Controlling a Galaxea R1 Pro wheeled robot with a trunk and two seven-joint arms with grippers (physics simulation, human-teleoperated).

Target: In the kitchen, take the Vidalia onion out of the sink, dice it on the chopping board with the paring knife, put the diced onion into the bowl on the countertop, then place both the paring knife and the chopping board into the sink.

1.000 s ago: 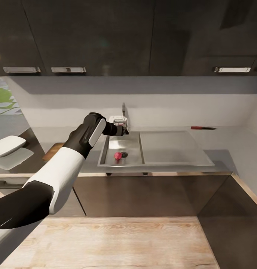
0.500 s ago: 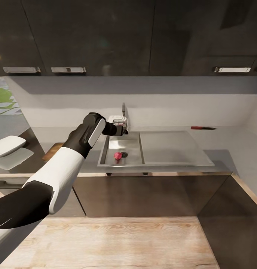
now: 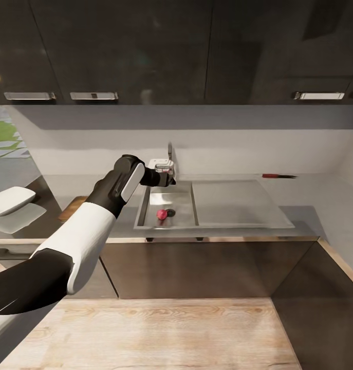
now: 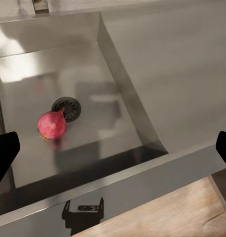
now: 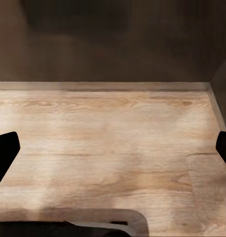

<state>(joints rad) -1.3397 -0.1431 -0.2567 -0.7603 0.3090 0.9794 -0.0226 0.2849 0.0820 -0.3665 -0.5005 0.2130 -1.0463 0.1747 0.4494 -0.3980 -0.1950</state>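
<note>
The pinkish-red Vidalia onion (image 3: pixel 161 214) (image 4: pixel 52 124) lies on the floor of the steel sink (image 3: pixel 143 208) (image 4: pixel 124 81), touching the round drain (image 4: pixel 69 107). My left gripper (image 3: pixel 168 181) (image 4: pixel 113 150) hovers above the basin's front part, open wide and empty, well above the onion. The paring knife (image 3: pixel 279 176) lies on the grey countertop (image 3: pixel 320 198) beyond the drainboard. A corner of the brown chopping board (image 3: pixel 73 205) peeks from behind my left arm. The white bowl (image 3: pixel 11 199) sits at far left. My right gripper (image 5: pixel 113 148) is open over wooden floor.
The chrome tap (image 3: pixel 170 151) stands at the back of the basin, beyond my left wrist. The flat drainboard (image 3: pixel 238 203) lies right of the basin. Dark wall cabinets hang overhead, and dark base cabinets front the worktop above wood flooring (image 3: pixel 155 334).
</note>
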